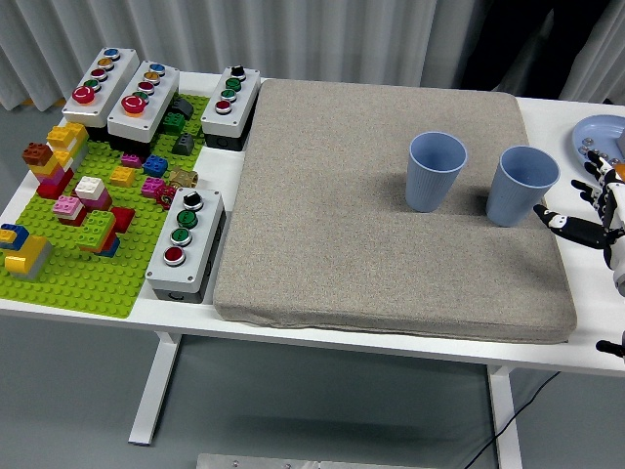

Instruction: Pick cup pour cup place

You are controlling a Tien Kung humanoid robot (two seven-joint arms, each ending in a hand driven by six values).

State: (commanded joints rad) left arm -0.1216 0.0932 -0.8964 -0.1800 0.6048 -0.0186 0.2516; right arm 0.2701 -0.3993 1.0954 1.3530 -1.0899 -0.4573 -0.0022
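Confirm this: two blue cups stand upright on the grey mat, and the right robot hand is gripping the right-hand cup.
Not quite. In the head view the right robot hand is open beside the right-hand cup, not gripping it. The rest holds: both that cup and the left-hand cup stand upright on the grey mat.
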